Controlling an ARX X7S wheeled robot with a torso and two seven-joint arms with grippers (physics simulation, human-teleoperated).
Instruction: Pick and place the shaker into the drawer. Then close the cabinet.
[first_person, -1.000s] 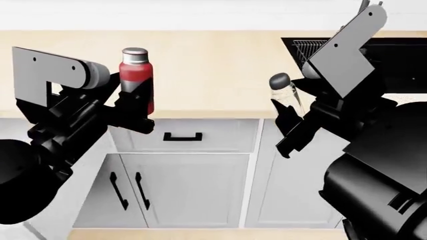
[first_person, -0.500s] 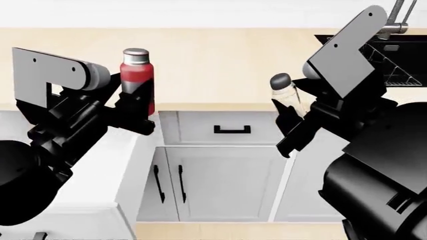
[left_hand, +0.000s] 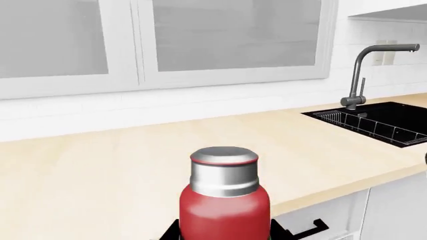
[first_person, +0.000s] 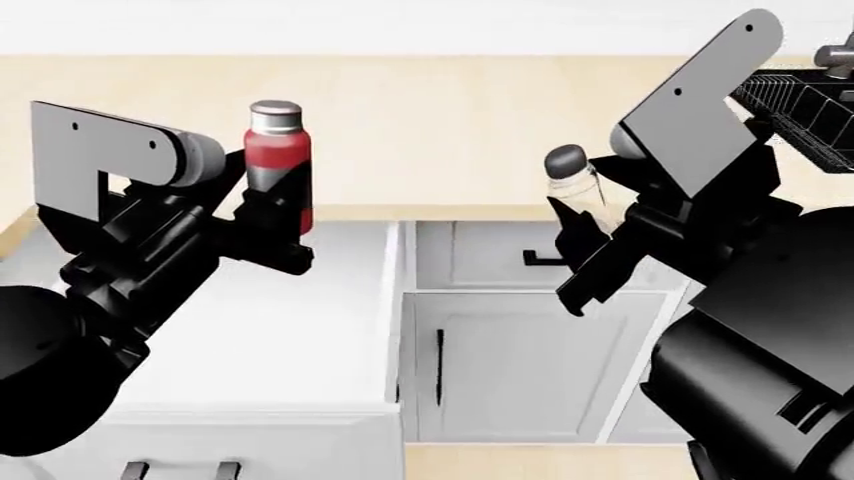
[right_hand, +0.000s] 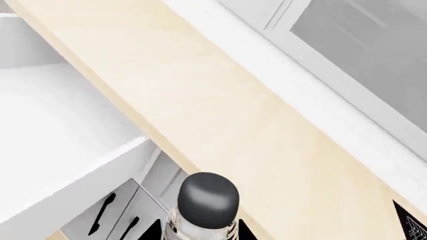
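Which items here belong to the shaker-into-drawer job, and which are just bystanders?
Job items:
red shaker, held in the left gripper
open white drawer

Bystanders:
clear shaker with dark cap, held in the right gripper
sink
tap
countertop

A clear shaker (first_person: 571, 185) is upright before the countertop (first_person: 441, 130) beside a sink (left_hand: 380, 122).

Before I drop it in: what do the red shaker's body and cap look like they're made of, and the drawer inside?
The shaker body looks like glossy red plastic or painted metal: smooth, with a soft sheen; which one, the render leaves open. Its cap looks like brushed silvery metal, with grey banded highlights. The drawer interior looks like matte white painted board or laminate: flat, even white, no grain or gloss.
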